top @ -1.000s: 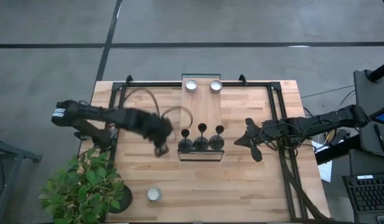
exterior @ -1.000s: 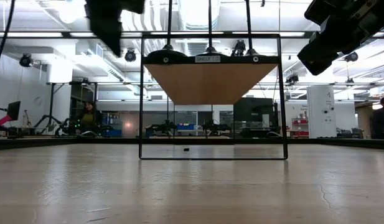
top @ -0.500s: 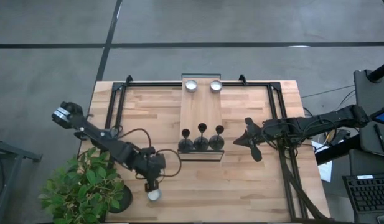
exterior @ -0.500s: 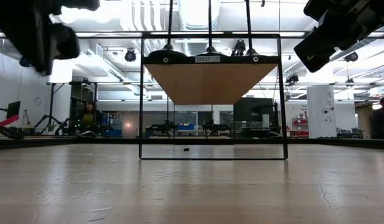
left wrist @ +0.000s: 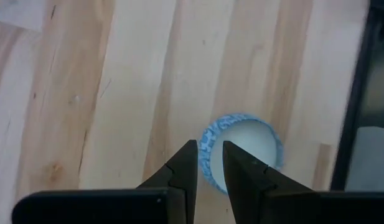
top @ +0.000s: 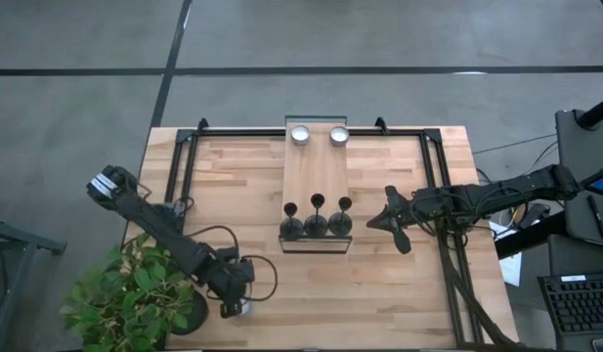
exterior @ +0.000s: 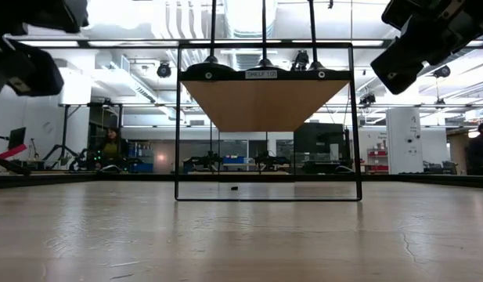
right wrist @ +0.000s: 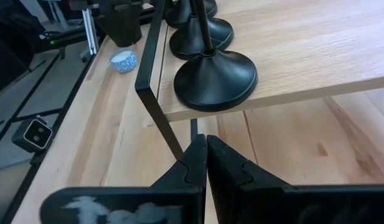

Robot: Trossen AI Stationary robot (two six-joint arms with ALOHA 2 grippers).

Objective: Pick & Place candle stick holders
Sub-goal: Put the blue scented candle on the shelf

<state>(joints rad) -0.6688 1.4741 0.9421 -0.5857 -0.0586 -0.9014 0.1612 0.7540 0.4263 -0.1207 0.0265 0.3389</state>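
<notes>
Candle stick holders [top: 317, 219], three in a row, stand on the raised wooden shelf's [top: 318, 171] near edge. Left gripper [left wrist: 210, 163], fingers slightly parted, hovers above the rim of a small tealight cup [left wrist: 244, 149]. Right gripper [right wrist: 206, 149], fingers closed and empty, hovers beside the shelf.

Bright, even overhead lighting — ceiling strip lights [exterior: 249, 16] are glaring in the low view; near tabletop [exterior: 241, 243] is blurring — shadows staying soft.

Tealight [left wrist: 241, 149], potted plant [top: 125, 298], shelf [top: 319, 171]
</notes>
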